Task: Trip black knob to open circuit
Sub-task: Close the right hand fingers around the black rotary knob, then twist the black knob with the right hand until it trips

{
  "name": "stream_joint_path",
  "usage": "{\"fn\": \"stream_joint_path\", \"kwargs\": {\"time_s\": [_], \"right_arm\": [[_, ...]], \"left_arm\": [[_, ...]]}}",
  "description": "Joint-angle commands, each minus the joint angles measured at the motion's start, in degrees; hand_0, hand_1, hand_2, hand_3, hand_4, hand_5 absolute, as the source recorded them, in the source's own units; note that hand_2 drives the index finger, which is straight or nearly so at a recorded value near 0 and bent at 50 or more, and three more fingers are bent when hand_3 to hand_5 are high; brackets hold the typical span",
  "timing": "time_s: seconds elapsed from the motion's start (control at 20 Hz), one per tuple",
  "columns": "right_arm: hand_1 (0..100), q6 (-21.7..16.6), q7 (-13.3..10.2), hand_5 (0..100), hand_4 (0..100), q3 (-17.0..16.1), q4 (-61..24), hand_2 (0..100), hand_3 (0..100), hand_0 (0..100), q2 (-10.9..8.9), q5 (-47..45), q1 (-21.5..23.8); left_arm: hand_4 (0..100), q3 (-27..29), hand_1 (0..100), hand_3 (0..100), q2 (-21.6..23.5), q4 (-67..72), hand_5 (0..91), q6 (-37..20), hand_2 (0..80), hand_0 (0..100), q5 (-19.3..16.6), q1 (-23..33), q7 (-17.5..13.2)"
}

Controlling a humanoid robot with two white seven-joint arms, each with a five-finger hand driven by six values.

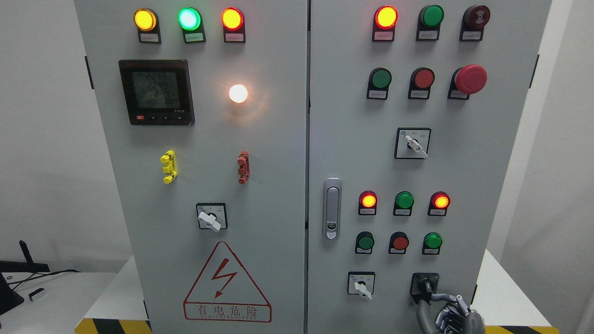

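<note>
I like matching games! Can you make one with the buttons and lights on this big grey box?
Things:
1. big mushroom button
2. round lamp beside the meter
3. black knob
4. warning triangle

Matches:
A. glowing white
B. bottom right, at the right hand's fingers
C. red, upper right
D. low on the left door

Pairs: 1-C, 2-A, 3-B, 4-D

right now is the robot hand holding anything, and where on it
The right hand has its fingers on the black knob at the cabinet's lower right, gripping its handle from below and the right. The left hand is out of view.
</note>
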Motion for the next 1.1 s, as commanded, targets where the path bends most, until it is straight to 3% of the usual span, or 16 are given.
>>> {"fn": "stream_joint_path", "kwargs": {"time_s": [0.0, 1.05], "right_arm": [[78, -0.1, 0.0, 100, 100, 0.0, 0.0, 53, 94, 40, 0.05, 0.0, -0.1], [78, 0.0, 0.6, 100, 100, 0.0, 0.4, 53, 95, 41, 0.23, 0.0, -0.5]], "left_arm": [[0, 0.0, 39, 0, 0.1, 0.0, 0.0, 0.0, 0.0, 12, 0.3, 0.0, 0.0], [0, 0.0, 39, 0, 0.0, 0.0, 0.0, 0.0, 0.0, 12, 0.3, 0.0, 0.0]]}}
